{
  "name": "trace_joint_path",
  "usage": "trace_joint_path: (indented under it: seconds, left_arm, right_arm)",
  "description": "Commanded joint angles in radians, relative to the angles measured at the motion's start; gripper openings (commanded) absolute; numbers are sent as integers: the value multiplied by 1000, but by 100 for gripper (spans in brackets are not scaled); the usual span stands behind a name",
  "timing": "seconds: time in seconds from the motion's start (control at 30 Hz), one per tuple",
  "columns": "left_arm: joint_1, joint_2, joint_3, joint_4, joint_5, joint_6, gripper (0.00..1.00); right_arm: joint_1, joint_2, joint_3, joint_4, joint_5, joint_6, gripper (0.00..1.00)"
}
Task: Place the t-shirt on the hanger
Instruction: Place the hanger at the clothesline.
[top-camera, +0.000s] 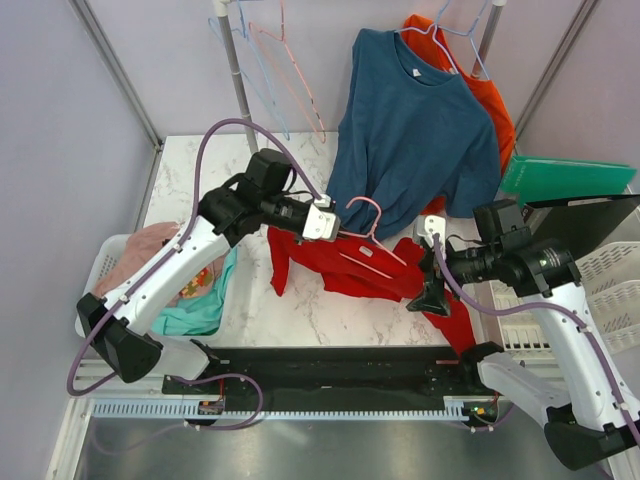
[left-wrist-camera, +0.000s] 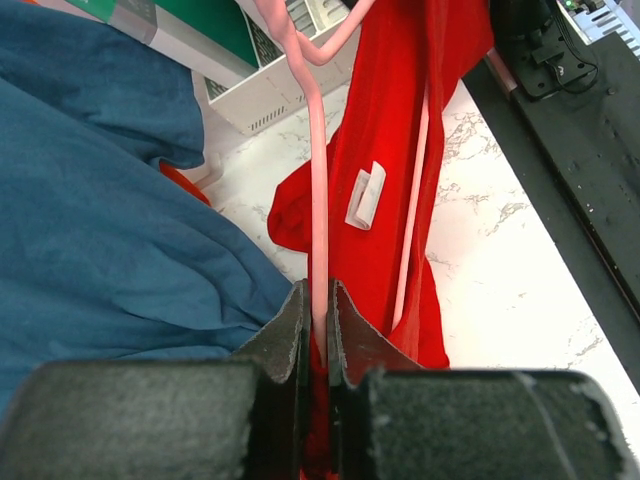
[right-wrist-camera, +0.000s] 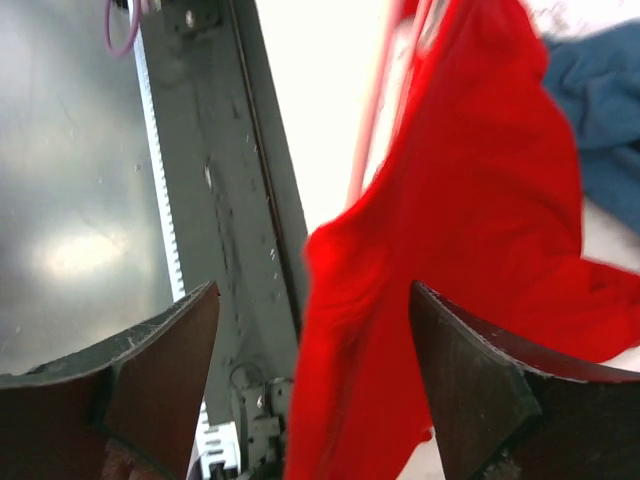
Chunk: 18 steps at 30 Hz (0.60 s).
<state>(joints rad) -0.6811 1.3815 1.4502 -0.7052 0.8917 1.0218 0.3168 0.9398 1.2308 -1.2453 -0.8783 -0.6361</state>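
My left gripper (top-camera: 322, 222) is shut on the left shoulder wire of the pink hanger (top-camera: 366, 214) and holds it above the marble table; the left wrist view shows the wire (left-wrist-camera: 318, 190) pinched between the jaws of this gripper (left-wrist-camera: 318, 292). The red t-shirt (top-camera: 345, 265) hangs from the hanger, bunched along it, with its white label (left-wrist-camera: 365, 194) showing inside. My right gripper (top-camera: 430, 275) is open at the shirt's right end. In the right wrist view the red cloth (right-wrist-camera: 450, 230) hangs between the wide-apart jaws of that gripper (right-wrist-camera: 315, 335), not pinched.
A dark blue shirt (top-camera: 415, 130) and an orange-red shirt (top-camera: 492, 95) hang on the rack behind. Spare wire hangers (top-camera: 285, 70) hang at the rack's left. A white basket of clothes (top-camera: 112, 262) stands left. A green folder (top-camera: 565, 178) and a white crate (top-camera: 612, 290) stand right.
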Motion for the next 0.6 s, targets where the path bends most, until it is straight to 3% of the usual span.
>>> trace_joint_path:
  seconds: [0.0,0.23,0.37,0.47,0.5,0.57]
  left_arm:
    - [-3,8,55,42,52,20,2]
    - [-3,31,70,78,29,-18,2]
    - [-3,33,68,104,21,-37,2]
    - [-3,34,72,111,24,-46,2]
    - [-3,37,73,115,27,-43,2]
    - [-3,40,75,119,30,-45,2]
  right_arm:
    - [2,-61,-43,-31,35,-59,75]
    - [2,-61,-77,30,153,-19,62]
    - [2,-61,-96,52,176,-14,49]
    - [4,-38,-76,43,174,-17,23]
    - [2,-35,-67,35,165,-22,0]
    - [2,-38,-39,40,165,-2,0]
